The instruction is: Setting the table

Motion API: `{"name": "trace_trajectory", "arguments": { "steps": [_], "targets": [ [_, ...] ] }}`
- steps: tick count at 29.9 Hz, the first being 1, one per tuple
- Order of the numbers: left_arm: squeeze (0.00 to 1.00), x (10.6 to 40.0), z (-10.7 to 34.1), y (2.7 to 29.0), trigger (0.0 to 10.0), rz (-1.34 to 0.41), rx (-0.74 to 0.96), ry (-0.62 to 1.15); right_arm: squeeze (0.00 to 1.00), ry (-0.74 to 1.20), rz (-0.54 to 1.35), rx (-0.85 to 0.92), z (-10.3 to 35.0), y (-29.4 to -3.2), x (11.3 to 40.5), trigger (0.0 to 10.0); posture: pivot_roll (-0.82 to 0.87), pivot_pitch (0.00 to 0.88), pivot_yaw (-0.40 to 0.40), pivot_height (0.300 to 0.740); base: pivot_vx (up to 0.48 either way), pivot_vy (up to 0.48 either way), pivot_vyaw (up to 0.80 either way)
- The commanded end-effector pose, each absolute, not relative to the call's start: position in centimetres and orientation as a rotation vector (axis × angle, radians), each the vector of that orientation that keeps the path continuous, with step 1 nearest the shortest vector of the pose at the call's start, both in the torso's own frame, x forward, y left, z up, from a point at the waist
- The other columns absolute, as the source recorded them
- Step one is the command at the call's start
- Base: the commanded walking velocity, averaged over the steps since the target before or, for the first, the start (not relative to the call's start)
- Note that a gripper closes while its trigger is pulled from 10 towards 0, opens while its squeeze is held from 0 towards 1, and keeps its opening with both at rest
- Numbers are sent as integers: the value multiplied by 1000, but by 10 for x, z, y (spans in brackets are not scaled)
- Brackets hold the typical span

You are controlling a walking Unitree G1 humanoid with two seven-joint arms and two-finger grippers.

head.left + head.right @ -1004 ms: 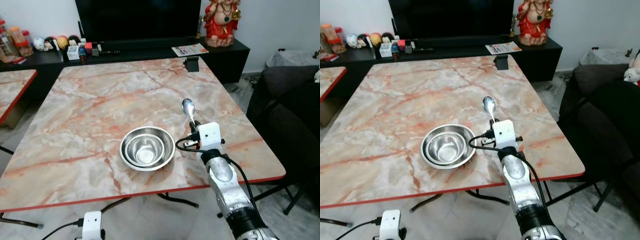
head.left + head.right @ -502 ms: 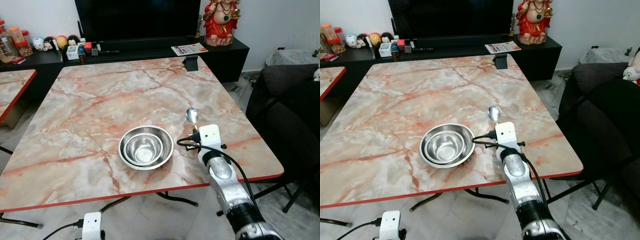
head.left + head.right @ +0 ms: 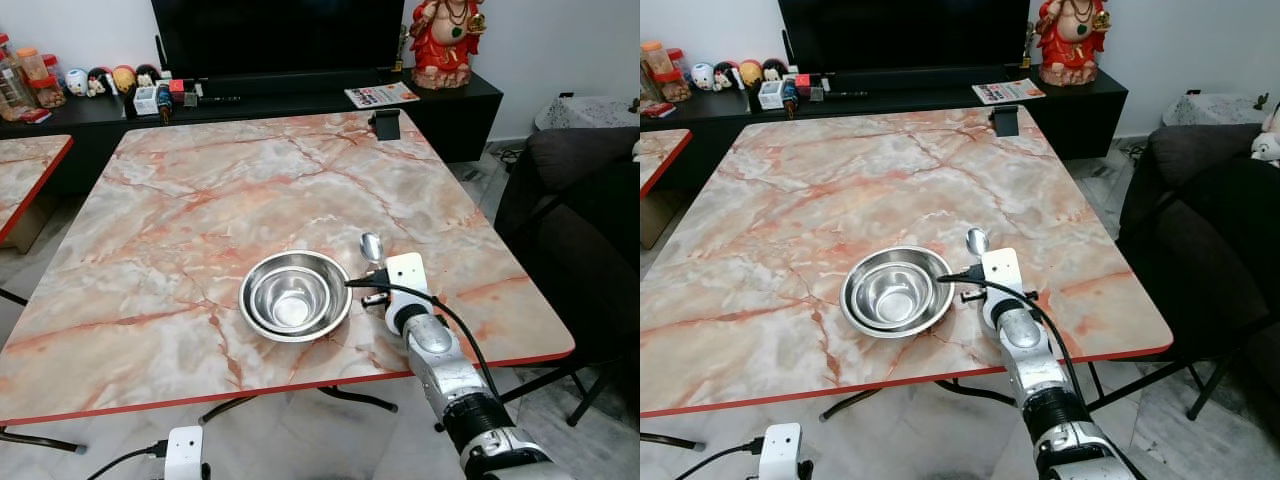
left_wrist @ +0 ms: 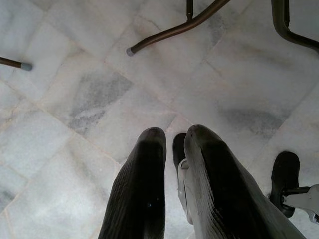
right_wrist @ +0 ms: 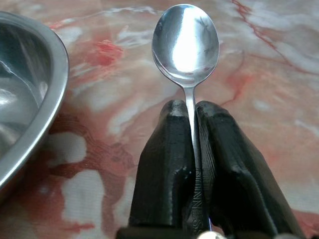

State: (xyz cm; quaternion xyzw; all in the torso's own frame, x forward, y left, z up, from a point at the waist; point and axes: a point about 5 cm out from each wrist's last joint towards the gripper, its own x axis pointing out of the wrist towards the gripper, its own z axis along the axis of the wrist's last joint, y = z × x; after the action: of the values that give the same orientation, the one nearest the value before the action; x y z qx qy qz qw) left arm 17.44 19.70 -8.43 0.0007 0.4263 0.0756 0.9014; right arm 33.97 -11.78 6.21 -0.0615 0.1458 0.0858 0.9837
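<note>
Right end effector (image 3: pixel 377 272): in the left eye view we see it low over the marble surface (image 3: pixel 200 210), just beside the steel bowl (image 3: pixel 294 295). Right wrist view: we see its fingers (image 5: pixel 167 159) clamped on the spoon (image 5: pixel 185 45) handle. Left wrist view: left end effector (image 4: pixel 174 137) over the floor (image 4: pixel 84 74), fingers nearly together, holding nothing.

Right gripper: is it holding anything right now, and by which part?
Yes. The right gripper is shut on the spoon, pinching its handle just below the bowl end, beside the steel bowl. The left gripper holds nothing.
</note>
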Motion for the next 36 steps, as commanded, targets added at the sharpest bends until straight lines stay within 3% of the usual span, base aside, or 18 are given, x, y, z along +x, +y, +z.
{"name": "trace_trajectory", "arguments": {
  "steps": [1, 35, 36],
  "targets": [
    [0, 171, -86, 200, 10000, 157, 11, 902, 0, 295, 154, -97, 63, -118, 343, 10000, -37, 0, 30, 740, 0, 0, 0],
    [0, 171, -86, 200, 10000, 163, 27, 912, 0, 345, 137, -26, 57, -120, 346, 10000, -25, 0, 21, 740, 0, 0, 0],
    [0, 171, -86, 200, 10000, 164, 27, 913, 196, 346, 139, -30, 57, -119, 346, 10000, -25, 0, 21, 740, 0, 0, 0]
  ]
}}
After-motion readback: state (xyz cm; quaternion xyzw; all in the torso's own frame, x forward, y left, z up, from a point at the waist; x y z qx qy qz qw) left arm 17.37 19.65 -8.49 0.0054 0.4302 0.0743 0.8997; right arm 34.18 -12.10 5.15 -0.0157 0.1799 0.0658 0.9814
